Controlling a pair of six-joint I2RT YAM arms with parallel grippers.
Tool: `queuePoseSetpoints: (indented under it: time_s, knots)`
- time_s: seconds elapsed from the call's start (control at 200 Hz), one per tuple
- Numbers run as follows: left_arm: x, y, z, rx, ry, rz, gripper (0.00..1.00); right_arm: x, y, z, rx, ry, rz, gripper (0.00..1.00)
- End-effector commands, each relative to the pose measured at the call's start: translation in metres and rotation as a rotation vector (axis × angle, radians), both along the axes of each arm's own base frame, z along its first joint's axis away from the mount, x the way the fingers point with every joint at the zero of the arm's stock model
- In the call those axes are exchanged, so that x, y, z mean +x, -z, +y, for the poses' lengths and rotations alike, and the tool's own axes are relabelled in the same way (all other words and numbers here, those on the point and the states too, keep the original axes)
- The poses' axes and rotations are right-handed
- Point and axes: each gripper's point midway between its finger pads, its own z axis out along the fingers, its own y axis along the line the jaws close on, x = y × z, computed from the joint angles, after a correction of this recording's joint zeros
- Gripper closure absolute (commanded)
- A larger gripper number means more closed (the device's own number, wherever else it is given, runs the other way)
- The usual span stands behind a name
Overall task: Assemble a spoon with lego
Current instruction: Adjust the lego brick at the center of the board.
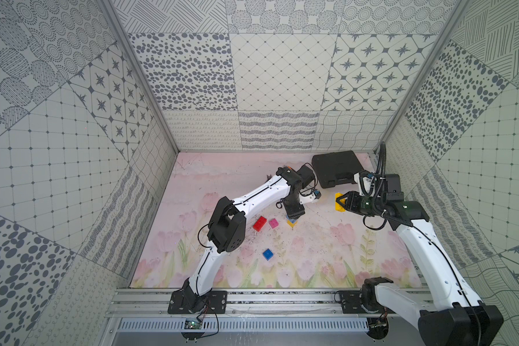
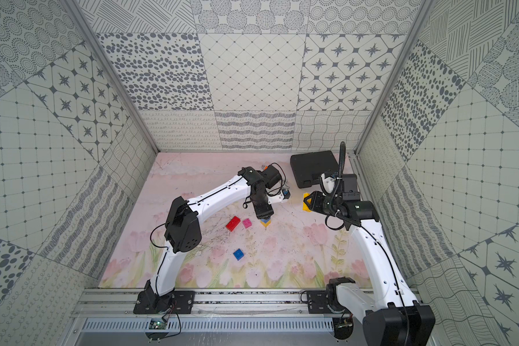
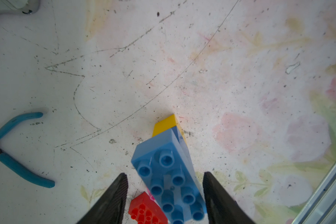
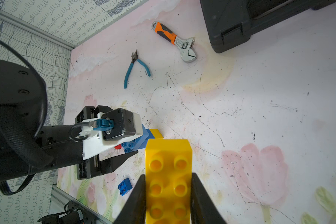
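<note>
Left claw [image 3: 165, 173] straddles the light blue brick [image 3: 159, 151] beside the red brick [image 3: 144, 210], apparently unclamped; right claw [image 4: 168, 175] pinches the yellow brick [image 4: 168, 151]; next I'd squeeze squarely.

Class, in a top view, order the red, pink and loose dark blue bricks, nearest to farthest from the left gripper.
1. Pink brick, beside the left gripper.
2. Red brick, past the pink.
3. Dark blue brick, alone, nearer the robot.
</note>
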Motion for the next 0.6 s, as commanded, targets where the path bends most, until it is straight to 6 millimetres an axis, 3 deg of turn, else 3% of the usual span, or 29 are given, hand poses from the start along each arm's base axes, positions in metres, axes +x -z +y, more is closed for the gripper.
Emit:
queuePoseSetpoints:
  time_s: [0.0, 0.185, 0.595]
  knots:
    - [-0.008, 0.001, 0.001, -0.001, 0.017, 0.031, 0.39, 0.001, -0.005, 0.001, 0.004, -0.01, -0.038, 0.79]
    - [-0.011, 0.004, -0.001, 0.001, 0.042, 0.037, 0.47, 0.0, -0.002, 0.001, 0.006, -0.011, -0.031, 0.79]
    - [-0.024, 0.0, -0.004, -0.035, 0.158, 0.032, 0.56, -0.002, -0.002, 0.002, 0.01, -0.019, -0.029, 0.8]
